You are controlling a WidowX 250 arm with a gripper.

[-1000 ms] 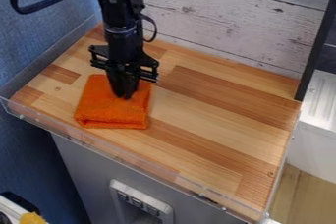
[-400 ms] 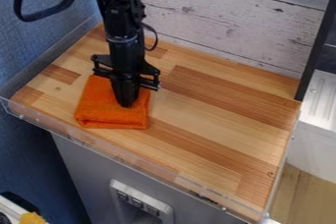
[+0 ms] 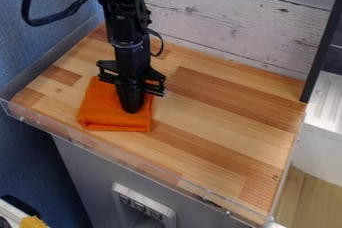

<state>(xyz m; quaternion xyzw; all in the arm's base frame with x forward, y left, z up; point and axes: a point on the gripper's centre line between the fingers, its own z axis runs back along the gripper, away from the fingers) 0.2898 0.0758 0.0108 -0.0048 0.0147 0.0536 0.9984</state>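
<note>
The black gripper points down at the left part of the wooden surface, its tip on or just above the middle of a folded orange cloth. The cloth lies roughly square, with its layered fold along the front edge. The gripper and its crossbar cover part of the cloth's back and centre. Whether the tip presses into the fabric or pinches any of it cannot be made out.
The wooden tabletop has a clear raised lip along its front. A whitewashed plank wall stands behind, a blue wall at the left, and a black upright post at the back right corner.
The gripper has moved down and toward the front, slightly right, from the cloth's back half to its middle. The cloth's left edge has shifted very slightly.
</note>
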